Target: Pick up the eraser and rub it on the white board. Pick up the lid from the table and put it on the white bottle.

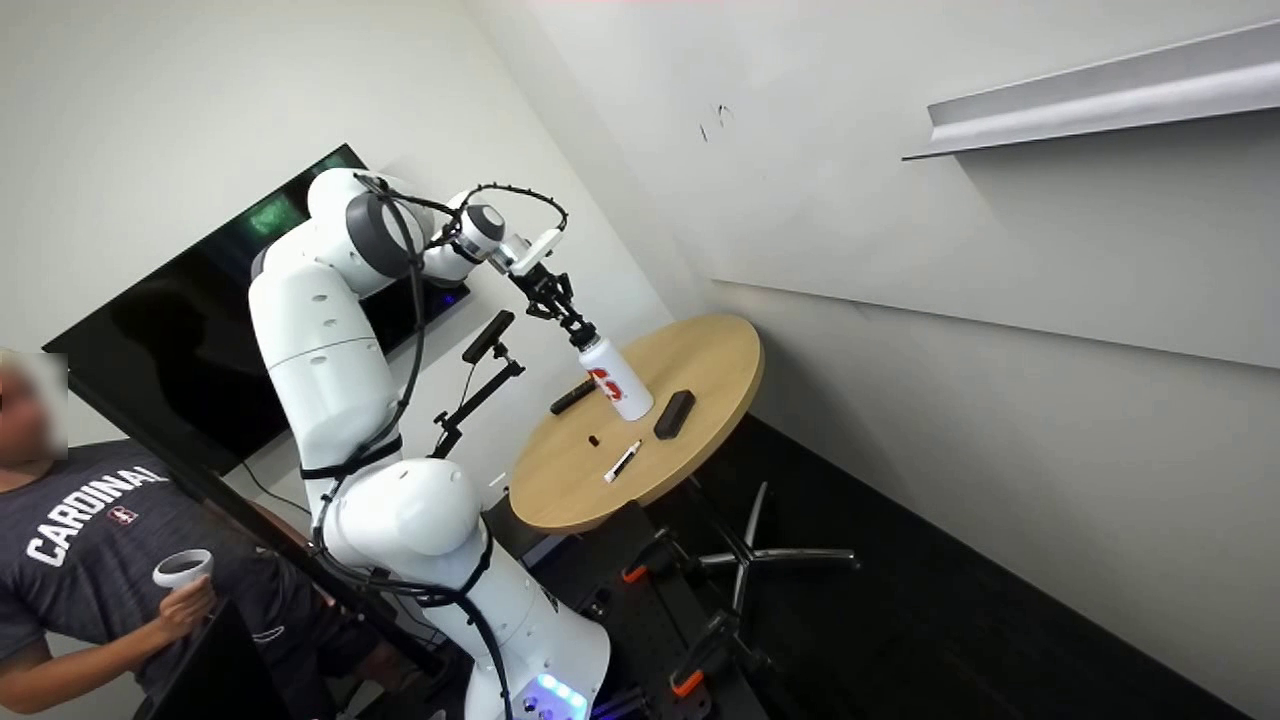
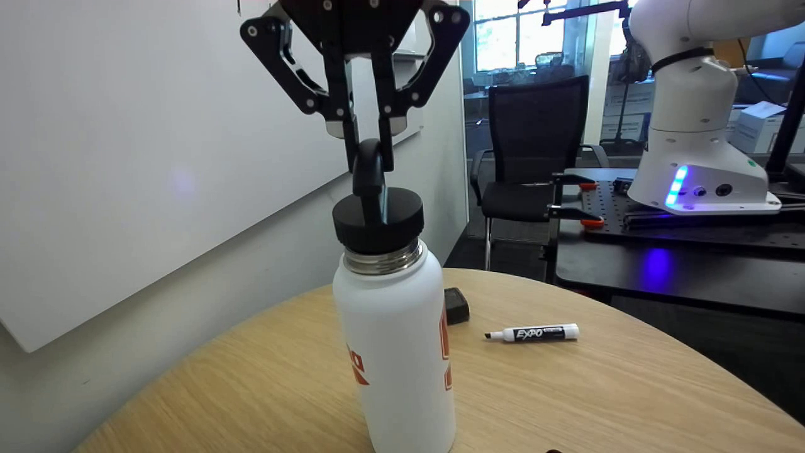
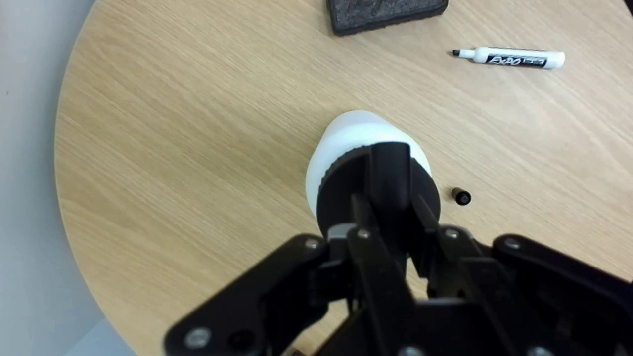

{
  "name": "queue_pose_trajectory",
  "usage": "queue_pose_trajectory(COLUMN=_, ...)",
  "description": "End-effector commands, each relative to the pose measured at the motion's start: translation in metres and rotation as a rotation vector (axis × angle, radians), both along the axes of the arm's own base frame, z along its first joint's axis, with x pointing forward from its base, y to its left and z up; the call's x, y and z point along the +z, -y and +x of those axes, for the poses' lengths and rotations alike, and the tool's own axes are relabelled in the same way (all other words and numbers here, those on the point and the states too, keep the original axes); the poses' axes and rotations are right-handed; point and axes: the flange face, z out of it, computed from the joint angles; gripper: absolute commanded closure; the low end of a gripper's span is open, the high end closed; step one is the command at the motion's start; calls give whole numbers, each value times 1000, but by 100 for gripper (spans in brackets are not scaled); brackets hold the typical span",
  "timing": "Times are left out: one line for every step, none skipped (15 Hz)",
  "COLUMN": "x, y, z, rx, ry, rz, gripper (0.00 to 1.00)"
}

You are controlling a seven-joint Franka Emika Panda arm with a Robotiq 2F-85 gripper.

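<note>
The white bottle [image 1: 624, 372] stands upright on the round table; it also shows in an exterior view [image 2: 402, 352] and the wrist view [image 3: 358, 129]. The black lid [image 2: 405, 220] with its loop handle sits on the bottle's neck, with steel thread showing below its rim; the wrist view shows it too [image 3: 341, 190]. My gripper [image 2: 370, 160] has its fingers closed on the lid's handle, as the wrist view [image 3: 391, 212] shows. The black eraser [image 1: 675, 415] lies beside the bottle, seen also in the wrist view [image 3: 385, 12]. The white board [image 1: 850, 190] bears small dark scribbles.
A marker [image 3: 512, 58] and its small black cap [image 3: 462, 197] lie on the round wooden table [image 1: 545, 485]. A dark bar-shaped object [image 1: 573, 396] is at the table's edge. A metal tray [image 1: 1110, 90] juts from the wall. A person [image 1: 110, 560] holds a controller.
</note>
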Motion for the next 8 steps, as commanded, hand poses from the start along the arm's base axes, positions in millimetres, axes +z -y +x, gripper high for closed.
queue_pose_trajectory(x=0, y=-4, z=5, rx=-20, ry=13, rz=12, gripper=95)
queue_pose_trajectory(x=-1, y=-4, z=5, rx=-20, ry=10, rz=12, gripper=95)
queue_pose_trajectory(x=-2, y=-3, z=5, rx=-21, ry=9, rz=11, gripper=95)
queue_pose_trajectory(x=-2, y=-3, z=5, rx=-20, ry=8, rz=12, gripper=95)
queue_pose_trajectory(x=-3, y=-3, z=5, rx=-21, ry=7, rz=13, gripper=95)
queue_pose_trajectory(x=-3, y=-4, z=5, rx=-19, ry=8, rz=15, gripper=95)
queue_pose_trajectory(x=-4, y=-4, z=5, rx=-16, ry=7, rz=18, gripper=95)
queue_pose_trajectory(x=-5, y=-4, z=5, rx=-16, ry=5, rz=18, gripper=95)
